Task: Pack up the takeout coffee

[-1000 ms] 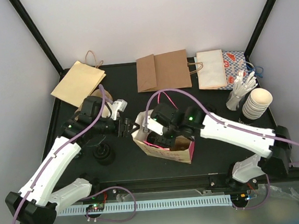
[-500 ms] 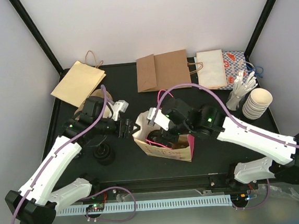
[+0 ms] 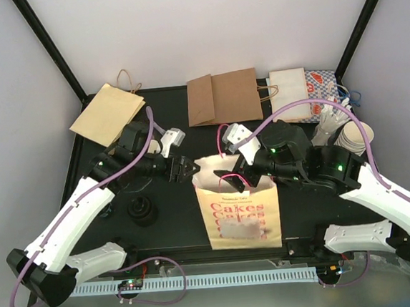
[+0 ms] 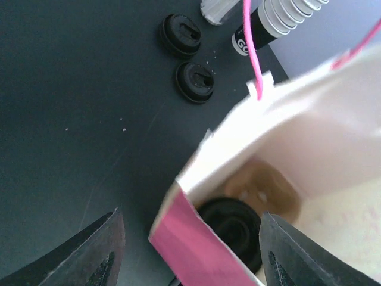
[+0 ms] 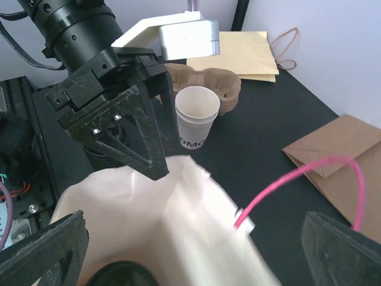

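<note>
The takeout coffee (image 5: 196,116), a small white paper cup with dark print low on its side, stands upright on the black table behind my left gripper (image 5: 149,155); the left arm hides it in the top view. A cream bag (image 3: 238,208) printed "Cakes", with pink sides and handles, is tilted at centre front. My left gripper (image 3: 183,168) (image 4: 190,215) is open and straddles the bag's pink left corner (image 4: 196,247). My right gripper (image 3: 235,174) (image 5: 195,217) is wide open over the bag's mouth. A black lid (image 4: 235,229) and a cardboard carrier (image 4: 265,190) lie inside the bag.
Folded paper bags (image 3: 107,113) (image 3: 223,96) (image 3: 289,94) lie along the back. A stack of nested cups (image 3: 352,140) and white cutlery (image 3: 331,117) stand at the right. A black stack of lids (image 3: 142,211) sits front left. Two loose lids (image 4: 193,80) lie beyond the bag. Another cardboard carrier (image 5: 205,83) sits behind the cup.
The bag went from standing upright to being tilted nearer the front. My right arm swung up and to the right above it. The left gripper shifted right to the bag's corner.
</note>
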Available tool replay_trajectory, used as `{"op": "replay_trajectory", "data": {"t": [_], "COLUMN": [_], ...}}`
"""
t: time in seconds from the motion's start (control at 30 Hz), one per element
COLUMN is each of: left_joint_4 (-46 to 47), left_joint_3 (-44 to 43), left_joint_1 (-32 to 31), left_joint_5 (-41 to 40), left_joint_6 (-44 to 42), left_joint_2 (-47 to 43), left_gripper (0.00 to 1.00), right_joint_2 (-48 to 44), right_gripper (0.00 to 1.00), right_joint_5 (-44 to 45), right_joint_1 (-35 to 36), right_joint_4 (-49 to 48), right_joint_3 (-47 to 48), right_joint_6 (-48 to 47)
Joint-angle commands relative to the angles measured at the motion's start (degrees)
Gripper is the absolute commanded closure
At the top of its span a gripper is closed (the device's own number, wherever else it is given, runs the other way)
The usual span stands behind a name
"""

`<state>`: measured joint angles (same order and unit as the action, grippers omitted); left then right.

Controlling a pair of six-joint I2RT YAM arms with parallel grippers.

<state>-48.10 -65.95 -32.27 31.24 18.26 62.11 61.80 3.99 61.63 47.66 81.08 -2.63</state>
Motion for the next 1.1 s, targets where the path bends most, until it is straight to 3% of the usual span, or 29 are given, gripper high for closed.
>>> {"op": "replay_trajectory", "data": {"t": [0.0, 0.13, 0.37, 0.7, 0.9, 1.07], "left_joint_4": [-0.3, 0.6, 0.6, -9.3, -12.0, -10.5], "left_joint_3": [-3.3, -3.5, -4.7, -10.9, -10.8, -10.3], "left_joint_1": [-1.4, -4.0, -5.4, -9.6, -11.1, -11.7], "left_joint_5": [-2.0, -2.3, -2.3, -2.3, -4.3, -0.9], "left_joint_6": [1.2, 2.6, 4.0, 4.6, 6.4, 6.2], "left_joint_2": [1.6, 2.9, 3.9, 7.2, 3.0, -1.3], "left_gripper": [0.36, 0.36, 0.35, 0.35, 0.35, 0.34], "right_joint_2": [1.4, 0.5, -5.4, -3.2, -0.4, 1.4], "right_gripper": [0.0, 0.0, 0.0, 0.0, 0.0, 0.01], "right_joint_5": [3.0, 3.3, 2.4, -0.4, -0.9, -3.0], "right_joint_1": [-0.2, -0.2, -0.2, -0.2, -0.1, -0.2], "right_joint_4": [3.2, 3.8, -3.3, 1.5, 7.3, 11.3], "right_joint_3": [3.5, 1.6, -7.4, -4.6, -0.9, 4.4], "right_joint_6": [5.1, 5.2, 2.6, 1.8, 4.8, 9.2]}}
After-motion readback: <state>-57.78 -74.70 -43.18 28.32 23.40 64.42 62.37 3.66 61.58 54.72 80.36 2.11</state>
